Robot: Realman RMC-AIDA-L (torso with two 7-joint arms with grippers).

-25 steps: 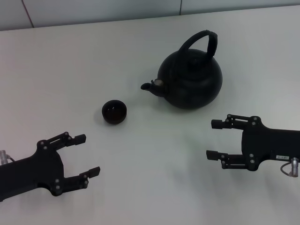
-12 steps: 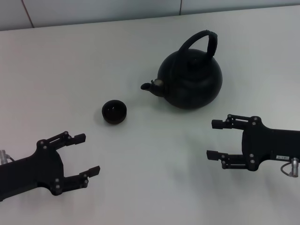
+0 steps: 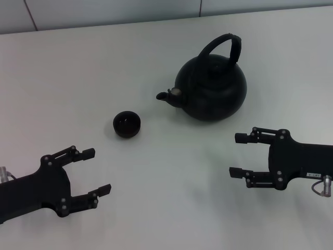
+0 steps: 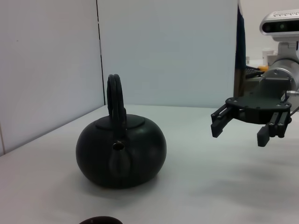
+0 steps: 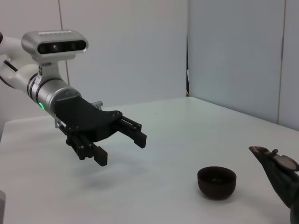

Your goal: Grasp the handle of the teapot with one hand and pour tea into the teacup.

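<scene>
The matte-black teapot (image 3: pixel 210 89) stands on the white table right of centre, spout pointing left; it also shows in the left wrist view (image 4: pixel 121 150). Its arched handle (image 3: pixel 225 44) stands upright over the lid, free of both grippers, and shows in the left wrist view (image 4: pixel 115 95). The small dark teacup (image 3: pixel 127 124) sits left of the spout, a short gap away; it shows in the right wrist view (image 5: pixel 216 181). My left gripper (image 3: pixel 96 172) is open and empty at the near left. My right gripper (image 3: pixel 237 155) is open and empty, near and to the right of the teapot.
The white table (image 3: pixel 166 172) runs to a back edge against a pale wall (image 3: pixel 104 13). In the left wrist view the right gripper (image 4: pixel 238 131) hovers beside the teapot. In the right wrist view the left gripper (image 5: pixel 122 144) hovers left of the teacup.
</scene>
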